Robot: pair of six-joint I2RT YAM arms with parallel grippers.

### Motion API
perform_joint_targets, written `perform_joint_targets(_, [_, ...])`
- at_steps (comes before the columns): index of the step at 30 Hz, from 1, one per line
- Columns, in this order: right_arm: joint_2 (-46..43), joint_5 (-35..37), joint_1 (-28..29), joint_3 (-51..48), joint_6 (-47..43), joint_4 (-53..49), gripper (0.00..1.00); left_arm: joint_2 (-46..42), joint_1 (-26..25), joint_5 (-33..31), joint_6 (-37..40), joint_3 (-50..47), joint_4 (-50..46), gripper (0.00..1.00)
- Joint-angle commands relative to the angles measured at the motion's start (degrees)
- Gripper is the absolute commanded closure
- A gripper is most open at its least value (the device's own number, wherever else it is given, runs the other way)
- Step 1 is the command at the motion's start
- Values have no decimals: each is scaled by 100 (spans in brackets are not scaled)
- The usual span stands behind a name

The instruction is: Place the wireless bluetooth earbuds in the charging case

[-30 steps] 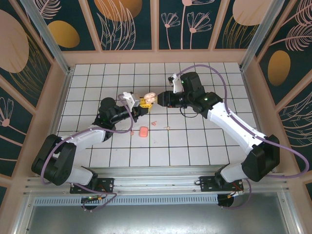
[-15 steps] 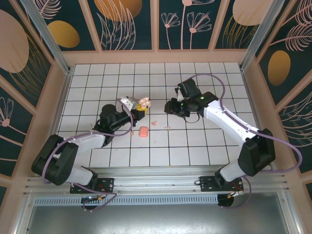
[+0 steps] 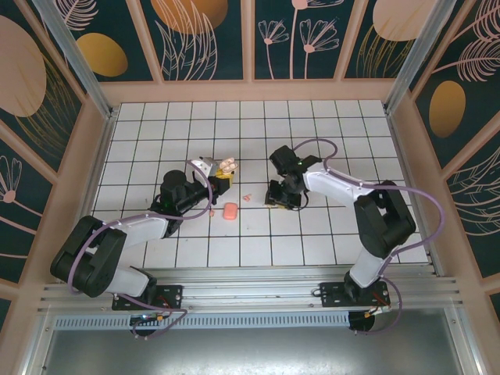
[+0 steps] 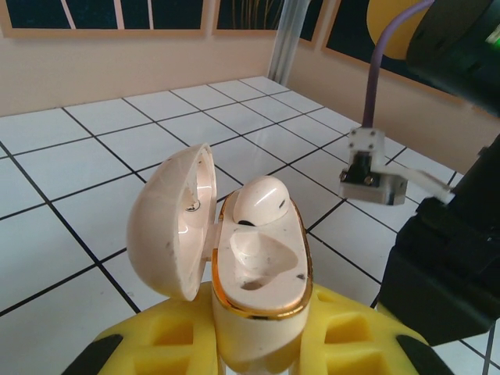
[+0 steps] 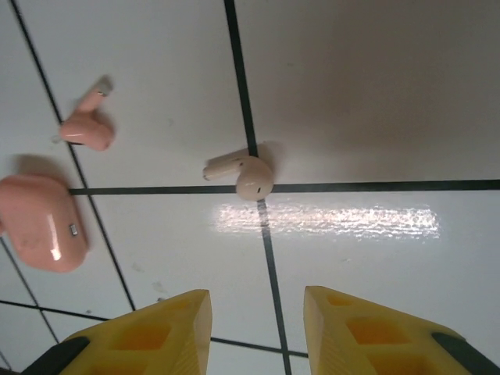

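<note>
My left gripper (image 4: 258, 337) is shut on the base of a cream charging case (image 4: 262, 269) and holds it upright above the tiles. Its lid (image 4: 168, 226) hangs open to the left. One pale earbud (image 4: 258, 199) sits in the far slot; the near slot is empty. From above, the case (image 3: 228, 165) is left of centre. My right gripper (image 5: 258, 320) is open and points down at the floor with nothing between its fingers. Just ahead of it a pale earbud (image 5: 242, 173) lies on a tile line. A pinker earbud (image 5: 86, 129) lies further left.
A salmon-pink rounded box (image 5: 39, 223) rests on the floor left of my right gripper, also seen from above (image 3: 230, 211) near the pink earbud (image 3: 246, 197). The right arm's black body (image 4: 445, 266) stands close to the case's right. Wooden walls (image 3: 250, 92) ring the tiled floor.
My right gripper has pulled away from the case and dropped toward the floor over the loose earbud. The left gripper has drawn the case slightly left and kept its hold.
</note>
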Motion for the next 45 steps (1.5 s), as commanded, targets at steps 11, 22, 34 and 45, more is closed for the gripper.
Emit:
perform_joint_targets(11, [795, 229, -28, 419, -550, 161, 64, -105, -37, -96, -76, 12, 14, 86])
perform_joint_targets(22, [1073, 95, -84, 597, -724, 263, 68, -15, -33, -158, -23, 122, -149, 86])
perform_joint_targets(34, [1211, 150, -113, 590, -899, 205, 72, 48, -37, -122, -6, 213, -221, 86])
perform_joint_targets(45, [1143, 314, -122, 557, -1206, 43, 77, 64, -37, -111, 119, 330, -391, 86])
